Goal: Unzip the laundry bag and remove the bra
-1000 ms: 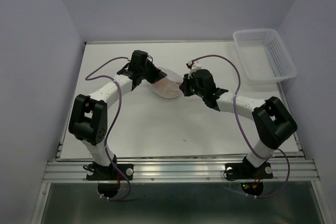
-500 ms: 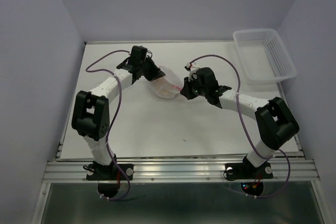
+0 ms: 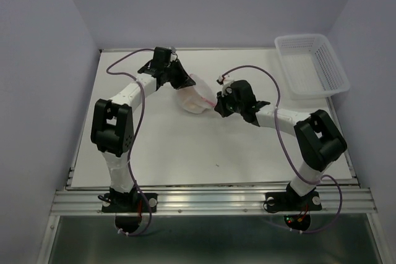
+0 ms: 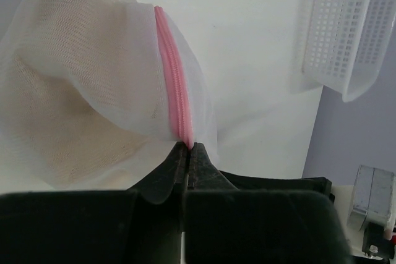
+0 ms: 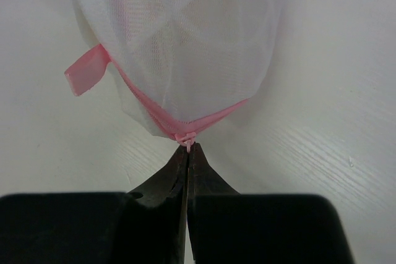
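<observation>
The laundry bag is a white mesh pouch with a pink zipper rim, held up between my two grippers. My left gripper is shut on the pink zipper rim at the bag's left side. My right gripper is shut on the small pink zipper pull at the bag's near end. The zipper splits into two pink lines just beyond the pull. The tan bra shows through the mesh inside the bag. A pink fabric tab hangs off the rim.
A white plastic basket stands at the back right corner of the table; it also shows in the left wrist view. Purple-grey walls close in the table on the left, back and right.
The left gripper has moved slightly back. The right gripper has moved slightly down and toward the near side. The bag has bunched into a narrower shape between them.
</observation>
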Motion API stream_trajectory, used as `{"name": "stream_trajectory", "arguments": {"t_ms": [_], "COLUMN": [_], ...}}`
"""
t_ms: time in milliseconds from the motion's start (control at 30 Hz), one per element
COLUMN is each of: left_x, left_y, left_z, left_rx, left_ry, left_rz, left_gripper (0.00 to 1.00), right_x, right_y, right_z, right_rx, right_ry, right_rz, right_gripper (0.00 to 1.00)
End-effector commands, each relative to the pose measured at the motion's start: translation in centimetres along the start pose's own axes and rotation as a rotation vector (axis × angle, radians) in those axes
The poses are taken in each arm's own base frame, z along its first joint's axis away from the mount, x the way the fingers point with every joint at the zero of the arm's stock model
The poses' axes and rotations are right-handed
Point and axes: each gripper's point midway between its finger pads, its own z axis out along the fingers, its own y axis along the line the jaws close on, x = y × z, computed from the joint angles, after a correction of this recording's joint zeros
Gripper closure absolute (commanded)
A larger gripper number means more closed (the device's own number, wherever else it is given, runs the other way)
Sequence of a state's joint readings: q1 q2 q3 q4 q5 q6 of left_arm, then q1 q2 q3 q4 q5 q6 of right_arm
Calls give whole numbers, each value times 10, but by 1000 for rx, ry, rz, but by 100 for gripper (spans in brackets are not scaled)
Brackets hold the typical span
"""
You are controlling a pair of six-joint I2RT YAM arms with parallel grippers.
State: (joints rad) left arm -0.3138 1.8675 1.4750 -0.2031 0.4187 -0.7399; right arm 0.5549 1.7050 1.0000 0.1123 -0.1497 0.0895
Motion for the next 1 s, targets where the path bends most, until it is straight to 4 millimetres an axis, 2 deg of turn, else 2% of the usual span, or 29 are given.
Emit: {"name": "stream_trajectory", "arguments": {"t_ms": [0, 67, 100, 167, 200, 267, 300, 367, 400, 467, 533, 600, 733, 967], "left_x": [-40, -39, -38, -35, -37, -28, -31, -19, -7, 3, 13, 30, 36, 53], "left_y": [-13, -20, -22, -24, -29, -22, -29, -29, -24, -21, -15, 3, 1, -16], "left_z": [-1, -4, -6, -11, -19, -25, -30, -33, -30, -33, -34, -35, -41, -38], "left_rx": [43, 52, 55, 55, 64, 49, 65, 74, 64, 61, 49, 22, 65, 120], "left_ry": [-97, -102, -107, -117, -137, -148, -164, -151, -126, -118, -109, -90, -135, -117], "left_rz": [99, 124, 131, 136, 134, 104, 106, 99, 89, 78, 51, 23, -29, -51], "left_gripper": [87, 60, 34, 22, 18, 11, 11, 11, 11, 11, 9, 9, 9, 28], "right_x": [-6, -22, -28, -39, -40, -41, -40, -40, -38, -43, -47, -55, -61, -56], "right_y": [13, 25, 28, 37, 43, 62, 67, 82, 79, 83, 74, 71, 79, 91], "right_z": [-2, -10, -12, -19, -21, -21, -20, -16, -11, -7, -1, 0, -3, -2], "right_rx": [-113, -159, -173, -213, -239, -282, -288, -306, -285, -285, -225, -197, -217, -251], "right_ry": [0, -39, -50, -72, -69, -54, -50, -40, -31, -34, -45, -63, -87, -74], "right_rz": [-37, -22, -15, -2, 26, 44, 48, 57, 79, 111, 148, 179, 194, 174], "right_gripper": [99, 99, 99, 99, 99, 99, 99, 99, 99, 99, 99, 99, 99, 99]}}
